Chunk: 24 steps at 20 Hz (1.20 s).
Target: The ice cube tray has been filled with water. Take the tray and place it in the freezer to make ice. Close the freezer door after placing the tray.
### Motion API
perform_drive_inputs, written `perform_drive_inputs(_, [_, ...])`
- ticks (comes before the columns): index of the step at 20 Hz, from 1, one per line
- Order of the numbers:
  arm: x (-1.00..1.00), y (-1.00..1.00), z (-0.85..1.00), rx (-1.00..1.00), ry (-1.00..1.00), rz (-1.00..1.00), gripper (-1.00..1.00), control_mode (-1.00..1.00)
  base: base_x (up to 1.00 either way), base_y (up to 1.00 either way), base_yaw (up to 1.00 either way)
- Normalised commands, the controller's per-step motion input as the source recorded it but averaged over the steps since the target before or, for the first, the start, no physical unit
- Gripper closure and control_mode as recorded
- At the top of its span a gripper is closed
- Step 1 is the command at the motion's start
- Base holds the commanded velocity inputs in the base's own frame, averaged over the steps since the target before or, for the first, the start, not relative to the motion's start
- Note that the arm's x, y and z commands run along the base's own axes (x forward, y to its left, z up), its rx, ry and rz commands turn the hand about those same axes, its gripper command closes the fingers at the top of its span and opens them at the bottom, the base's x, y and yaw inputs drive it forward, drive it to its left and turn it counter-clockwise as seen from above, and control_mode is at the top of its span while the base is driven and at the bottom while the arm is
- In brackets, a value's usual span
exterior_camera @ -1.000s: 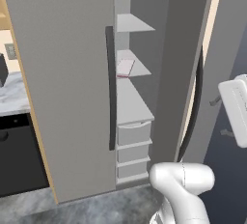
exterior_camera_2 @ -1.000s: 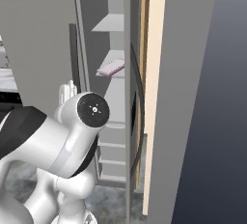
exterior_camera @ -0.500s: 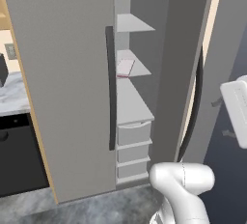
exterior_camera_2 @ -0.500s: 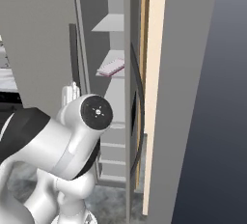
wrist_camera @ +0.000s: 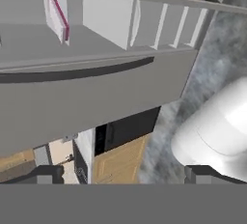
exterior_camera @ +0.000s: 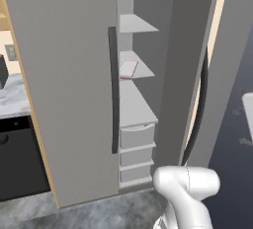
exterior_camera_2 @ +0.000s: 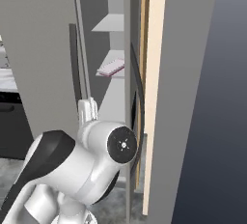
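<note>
Simulated kitchen, grey two-door fridge set between wooden cabinets, mottled grey floor below, a marble counter at far left. The ice cube tray lies flat on the second white shelf inside the freezer, toward the left of that shelf, pale pink with its magenta edge showing; in the right base view it sits on the same shelf, and in the rolled hand view it appears edge-on. Below the shelves, three pale drawers are stacked, all pushed in. The freezer door stands swung out to the right, black curved handle facing away from the compartment; the wider fridge door to the left is shut. Over the last second tray, door and both base views are unchanged; only the hand has moved, its white body sliding further toward the right edge of the left base view. The gripper has its jaws spread wide with nothing between them, well apart from the tray. Judgement: placing is done, the arm is repositioning, and what remains is getting behind the open door and pushing it closed. Risk: the door is far to the right, so reach may be awkward.
</note>
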Motion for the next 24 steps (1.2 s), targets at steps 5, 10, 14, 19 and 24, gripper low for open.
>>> perform_drive_inputs(5, [0.0, -0.22, -0.19, 0.0, -0.19, 0.0, -1.0, -1.0, 0.0, 0.0, 0.0])
perform_drive_inputs(10, [0.02, -0.42, -0.13, 0.0, -0.09, 0.0, -1.0, -1.0, 0.0, 0.0, 0.0])
perform_drive_inputs(14, [0.08, -0.49, -0.06, 0.0, 0.0, 0.0, -1.0, -1.0, 0.0, 0.0, 0.0])
perform_drive_inputs(19, [0.13, -0.42, 0.0, 0.0, 0.0, 0.0, -1.0, -1.0, 0.0, 0.0, 0.0])
perform_drive_inputs(24, [0.29, -0.4, -0.08, 0.0, 0.0, 0.0, -1.0, -1.0, 0.0, 0.0, 0.0])
